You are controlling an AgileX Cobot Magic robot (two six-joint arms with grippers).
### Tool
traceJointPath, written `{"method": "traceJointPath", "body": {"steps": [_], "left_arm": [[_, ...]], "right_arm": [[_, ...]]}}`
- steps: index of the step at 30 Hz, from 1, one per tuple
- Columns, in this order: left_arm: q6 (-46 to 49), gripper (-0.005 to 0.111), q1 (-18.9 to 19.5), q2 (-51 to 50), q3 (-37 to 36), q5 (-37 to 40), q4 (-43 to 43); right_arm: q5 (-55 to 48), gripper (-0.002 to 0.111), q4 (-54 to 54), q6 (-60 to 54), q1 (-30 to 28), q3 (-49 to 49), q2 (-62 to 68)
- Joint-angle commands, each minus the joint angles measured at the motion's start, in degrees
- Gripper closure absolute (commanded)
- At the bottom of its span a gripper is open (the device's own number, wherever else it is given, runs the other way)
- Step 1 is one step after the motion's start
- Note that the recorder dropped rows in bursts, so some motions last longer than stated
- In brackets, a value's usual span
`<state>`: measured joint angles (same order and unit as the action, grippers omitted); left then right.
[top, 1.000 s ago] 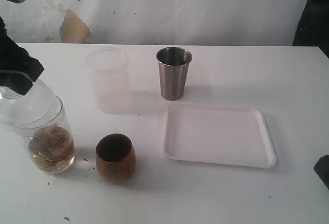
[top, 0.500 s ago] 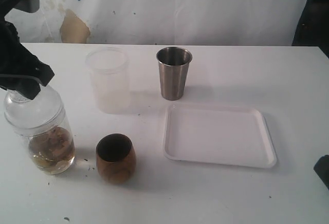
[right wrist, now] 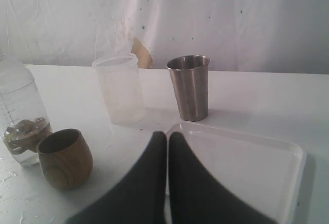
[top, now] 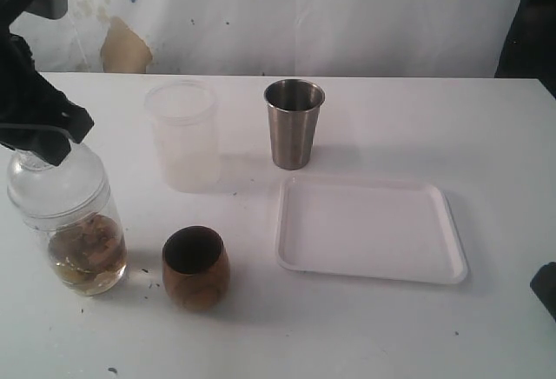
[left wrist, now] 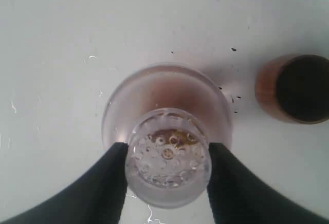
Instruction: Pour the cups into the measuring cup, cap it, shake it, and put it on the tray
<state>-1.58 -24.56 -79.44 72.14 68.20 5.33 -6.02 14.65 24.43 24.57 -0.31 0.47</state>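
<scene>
Measuring cup: upright on the table, well to the left of the tray, past the wooden cup; brownish bits sit in pale liquid at its bottom.
Clear domed cap: on top of the measuring cup, wet with droplets inside.
Left gripper: above the measuring cup, far left of the tray, its two dark fingers clamped on either side of the cap's narrow top.
Right gripper: fingers pressed together with nothing between them, in front of the tray and off to its right.
Wooden cup: upright, near the tray's near left corner, not touching it; dark inside.
Steel tumbler: upright, just behind the tray's far left corner.
Frosted cup: upright, behind and to the left of the tray, beside the tumbler.
Tray: flat on the table, nothing on it.
</scene>
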Motion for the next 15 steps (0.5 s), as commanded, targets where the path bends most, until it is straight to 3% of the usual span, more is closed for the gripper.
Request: {"method": "traceJointPath", "body": {"steps": [1, 15], "left_arm": [[0.08, 0.107, 0.12, -0.10, -0.09, -1.39, -0.11], [-0.04, 0.107, 0.14, -3.96, -0.19, -0.46, -0.11]], "right_arm": [[-0.38, 0.107, 0.24, -0.28, 0.14, 0.31, -0.31], [-0.38, 0.107, 0.24, -0.28, 0.14, 0.31, -0.31]]}}
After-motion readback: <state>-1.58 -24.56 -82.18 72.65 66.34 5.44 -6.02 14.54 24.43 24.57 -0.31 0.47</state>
